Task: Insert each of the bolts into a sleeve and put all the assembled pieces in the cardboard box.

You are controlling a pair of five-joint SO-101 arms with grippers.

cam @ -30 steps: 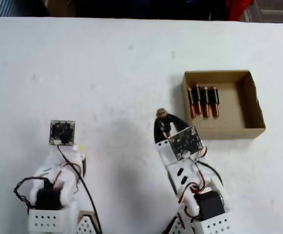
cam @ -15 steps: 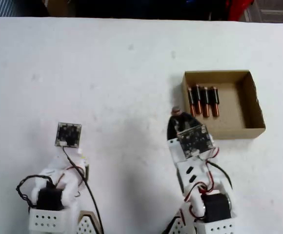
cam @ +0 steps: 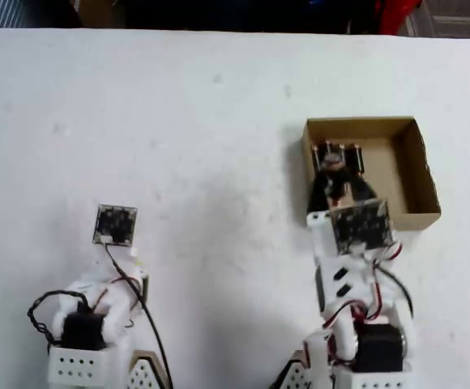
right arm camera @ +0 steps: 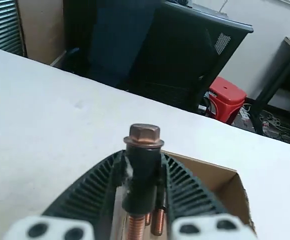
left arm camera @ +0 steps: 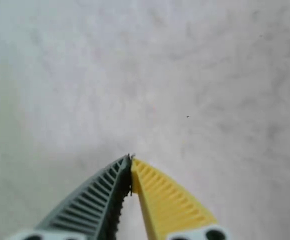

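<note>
Boxing step: assembled piece [right arm camera: 143,162] gripped by right jaws over cardboard box [cam: 390,174]; lowering, release judged next. Left jaws closed, empty.

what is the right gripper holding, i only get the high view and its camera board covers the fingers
Observer: A sleeved bolt, upright with the hex head on top and copper thread showing below the black sleeve. The right gripper is clamped on the sleeve.
Operator: and the other arm, anything in it
Observer: Nothing. The left gripper is shut with its tips together, over bare table.
</note>
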